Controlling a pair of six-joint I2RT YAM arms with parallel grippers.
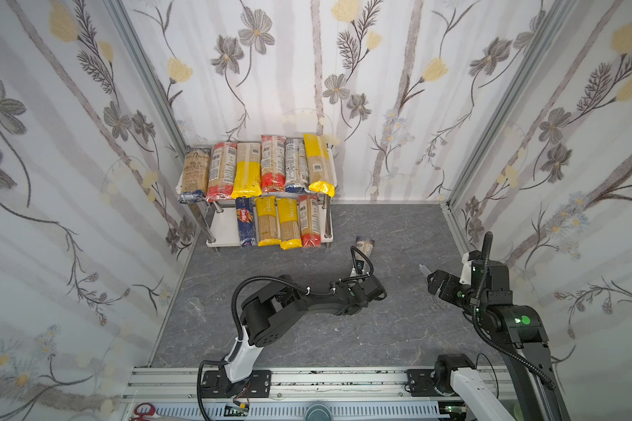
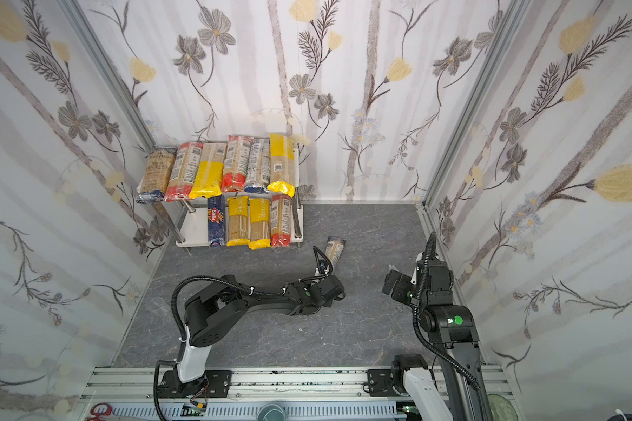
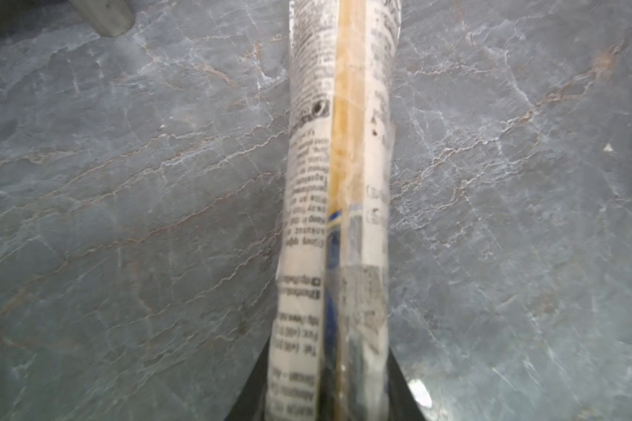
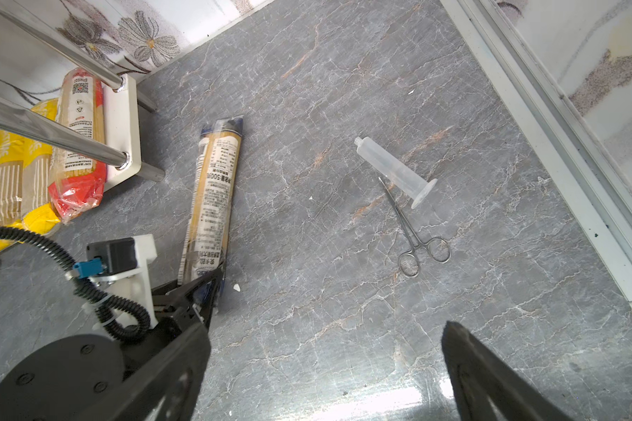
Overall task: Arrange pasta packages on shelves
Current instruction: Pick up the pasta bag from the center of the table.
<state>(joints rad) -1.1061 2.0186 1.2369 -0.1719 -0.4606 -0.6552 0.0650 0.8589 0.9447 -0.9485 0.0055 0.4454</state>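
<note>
One pasta package (image 1: 365,246) (image 2: 335,248) with a dark blue end lies alone on the grey floor, right of the shelves (image 1: 223,226) (image 2: 196,226). My left gripper (image 1: 358,269) (image 2: 322,271) is shut on its near end. In the left wrist view the packet (image 3: 340,145) runs straight out from between the jaws (image 3: 329,382). The right wrist view shows the same grip (image 4: 205,280) on the packet (image 4: 214,182). Several packets lie side by side on the top board, and several more on the lower one. My right gripper (image 1: 429,280) (image 4: 323,331) hangs open and empty further right.
A clear syringe barrel (image 4: 394,169) and metal forceps (image 4: 413,233) lie on the floor under my right gripper. A clear cup (image 1: 194,304) stands by the left wall. Flowered walls close in three sides. Red-handled scissors (image 1: 145,410) rest on the front rail.
</note>
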